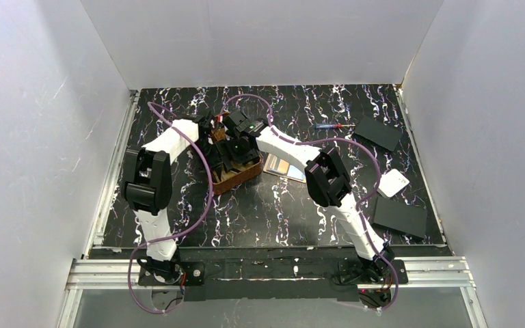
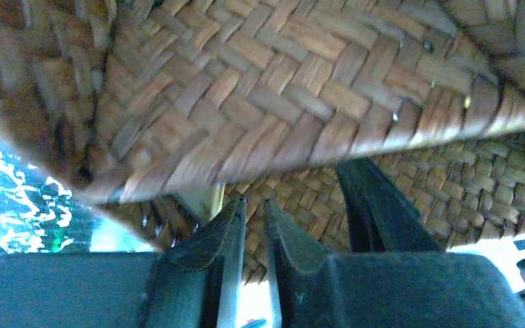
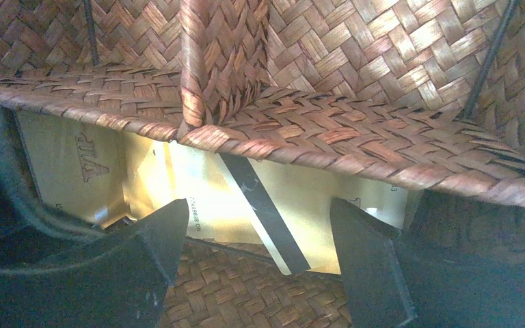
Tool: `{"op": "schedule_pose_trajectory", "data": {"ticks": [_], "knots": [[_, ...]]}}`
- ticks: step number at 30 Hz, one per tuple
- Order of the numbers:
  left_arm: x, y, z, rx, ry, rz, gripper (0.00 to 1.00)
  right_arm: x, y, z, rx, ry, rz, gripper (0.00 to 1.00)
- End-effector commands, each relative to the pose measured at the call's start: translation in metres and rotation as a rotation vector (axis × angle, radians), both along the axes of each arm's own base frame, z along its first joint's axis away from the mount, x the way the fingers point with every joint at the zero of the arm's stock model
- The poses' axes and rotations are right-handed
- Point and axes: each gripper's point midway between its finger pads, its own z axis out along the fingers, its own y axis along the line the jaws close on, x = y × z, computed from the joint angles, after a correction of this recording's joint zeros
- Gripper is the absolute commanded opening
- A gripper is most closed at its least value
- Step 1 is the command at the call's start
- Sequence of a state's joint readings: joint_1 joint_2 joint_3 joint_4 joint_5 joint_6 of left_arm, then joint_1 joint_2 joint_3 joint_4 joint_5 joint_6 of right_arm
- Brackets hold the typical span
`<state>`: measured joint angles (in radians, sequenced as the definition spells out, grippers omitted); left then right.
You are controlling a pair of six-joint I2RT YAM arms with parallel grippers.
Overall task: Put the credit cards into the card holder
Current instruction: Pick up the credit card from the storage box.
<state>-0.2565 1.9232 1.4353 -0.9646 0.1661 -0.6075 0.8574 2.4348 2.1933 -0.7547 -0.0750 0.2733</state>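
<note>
Right gripper (image 3: 258,208) spread wide, holding nothing. Gold credit cards (image 3: 184,184) lean just ahead of its fingertips, inside woven tray (image 3: 355,137), tucked under near rim; one with black stripe sits between fingers. Left gripper (image 2: 253,202) nearly pinched beside tray wall; cannot tell if gripping anything. Card holder not identifiable in any view. Your move: straddle one card's edges, close gently, lift straight clear of rim; avoid dragging neighbours or snagging weave.

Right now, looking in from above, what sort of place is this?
Likely a robot test cell in a lab: plain white walls box in a black marbled table, two white arms are bolted to a metal rail, and a woven tray lies on it.
</note>
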Motion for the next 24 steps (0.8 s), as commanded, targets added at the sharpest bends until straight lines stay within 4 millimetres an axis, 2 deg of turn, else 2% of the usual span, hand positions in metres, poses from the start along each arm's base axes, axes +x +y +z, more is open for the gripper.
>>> {"op": "schedule_pose_trajectory", "data": {"ticks": [1, 4, 8, 13, 16, 20, 22, 24], "knots": [[-0.009, -0.003, 0.045, -0.040, -0.067, -0.024, 0.18, -0.015, -0.044, -0.051, -0.222, 0.054, 0.030, 0.88], [-0.010, 0.002, 0.059, -0.027, -0.103, -0.029, 0.20, -0.005, -0.050, -0.048, -0.265, -0.002, 0.024, 0.98], [-0.017, 0.009, 0.069, -0.003, -0.133, -0.031, 0.22, 0.003, -0.055, -0.047, -0.323, -0.063, 0.027, 0.98], [-0.037, 0.019, 0.073, 0.017, -0.133, -0.030, 0.23, -0.002, -0.067, -0.067, -0.434, -0.119, 0.073, 0.98], [-0.051, 0.025, 0.071, 0.033, -0.125, -0.031, 0.23, -0.012, -0.072, -0.077, -0.439, -0.128, 0.095, 0.98], [-0.063, 0.029, 0.073, 0.039, -0.129, -0.031, 0.23, -0.027, -0.060, -0.090, -0.339, -0.086, 0.129, 0.90], [-0.066, 0.031, 0.076, 0.041, -0.138, -0.028, 0.23, -0.037, -0.050, -0.094, -0.284, -0.039, 0.150, 0.80], [-0.069, 0.031, 0.080, 0.038, -0.146, -0.022, 0.23, -0.041, -0.045, -0.095, -0.258, -0.012, 0.150, 0.64]]}}
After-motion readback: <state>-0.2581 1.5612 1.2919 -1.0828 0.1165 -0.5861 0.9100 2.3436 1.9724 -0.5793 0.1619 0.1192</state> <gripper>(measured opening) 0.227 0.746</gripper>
